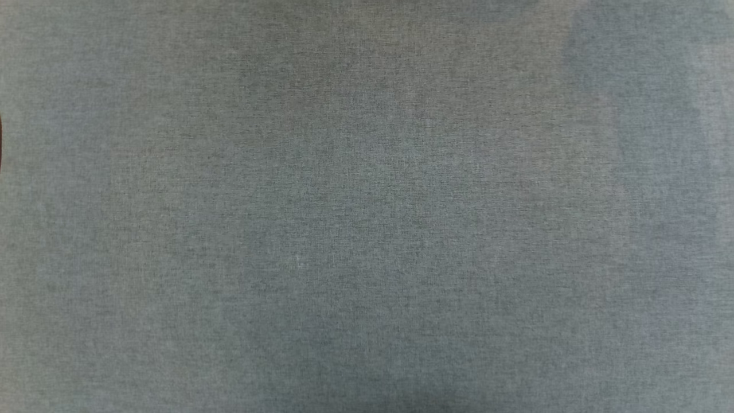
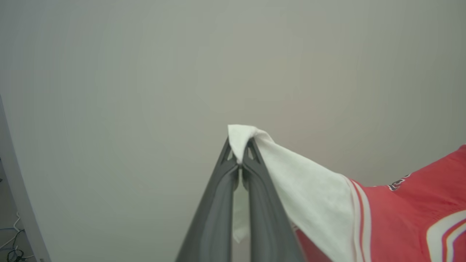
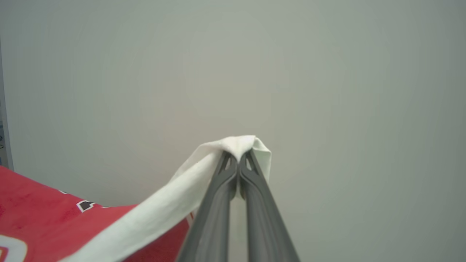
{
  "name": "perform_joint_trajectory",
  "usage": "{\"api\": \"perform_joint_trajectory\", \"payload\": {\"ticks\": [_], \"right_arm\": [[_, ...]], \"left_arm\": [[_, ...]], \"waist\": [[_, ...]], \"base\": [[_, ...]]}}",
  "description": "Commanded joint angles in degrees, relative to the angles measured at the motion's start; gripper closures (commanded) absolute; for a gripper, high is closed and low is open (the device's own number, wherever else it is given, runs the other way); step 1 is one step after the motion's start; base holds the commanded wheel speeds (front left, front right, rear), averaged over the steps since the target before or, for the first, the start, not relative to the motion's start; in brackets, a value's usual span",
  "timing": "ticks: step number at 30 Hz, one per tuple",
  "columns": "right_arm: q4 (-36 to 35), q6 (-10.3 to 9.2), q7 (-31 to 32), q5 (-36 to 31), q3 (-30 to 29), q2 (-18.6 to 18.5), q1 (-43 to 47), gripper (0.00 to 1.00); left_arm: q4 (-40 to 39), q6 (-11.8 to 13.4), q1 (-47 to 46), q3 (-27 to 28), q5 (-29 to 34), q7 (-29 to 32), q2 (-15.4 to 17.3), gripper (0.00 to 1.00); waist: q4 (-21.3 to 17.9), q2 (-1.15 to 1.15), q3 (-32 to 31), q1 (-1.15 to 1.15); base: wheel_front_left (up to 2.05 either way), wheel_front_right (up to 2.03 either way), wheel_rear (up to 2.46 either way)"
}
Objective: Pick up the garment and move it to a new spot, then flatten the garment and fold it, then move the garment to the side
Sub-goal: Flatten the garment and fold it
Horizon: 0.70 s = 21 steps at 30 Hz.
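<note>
Aloft, the garment (image 2: 411, 214) hangs between both arms against a pale wall (image 2: 145, 72), pinched at the tip of each white sleeve. The left gripper (image 2: 240, 154) is clamped tight on one sleeve (image 2: 309, 189). The right gripper (image 3: 238, 160) is closed just as firmly on the other sleeve (image 3: 171, 207), and the red body sags between them. The head camera looks down on the grey woven worktop (image 1: 367, 206). The step in hand appears to be carrying the shirt to its new spot. Doing it well likely means firm grips and arms evenly apart for taut cloth, then lowering the hem first near the worktop's middle and laying the body flat, clear of the edges.
</note>
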Motion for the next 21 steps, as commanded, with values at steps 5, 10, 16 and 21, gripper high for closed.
{"api": "perform_joint_trajectory", "payload": {"ticks": [5,10,16,21], "right_arm": [[4.1,0.03,-3.6,1.7,3.7,0.3,1.7,1.0],[4.4,0.03,-6.6,4.7,8.1,-0.4,8.6,1.0],[1.7,0.03,-9.7,9.8,12.3,-2.0,21.0,1.0],[-1.3,0.03,-11.3,13.0,14.0,-4.2,34.1,1.0]], "left_arm": [[2.4,-1.7,3.6,-0.3,-0.6,-3.0,0.2,1.0],[1.6,-2.4,11.5,-1.2,-0.4,-5.8,1.7,1.0],[-3.7,-1.0,26.2,-0.1,-2.0,-7.7,3.7,1.0],[-9.5,1.8,40.5,1.7,-3.1,-8.2,5.7,1.0]], "waist": [[0.8,0.0,-0.2,-0.01],[0.8,0.0,-2.2,-0.01],[0.6,0.0,-6.4,-0.01],[0.8,0.0,-10.5,-0.01]], "base": [[0.0,0.0,0.0],[0.0,0.0,0.0],[0.0,0.0,0.0],[0.0,0.0,0.0]]}}
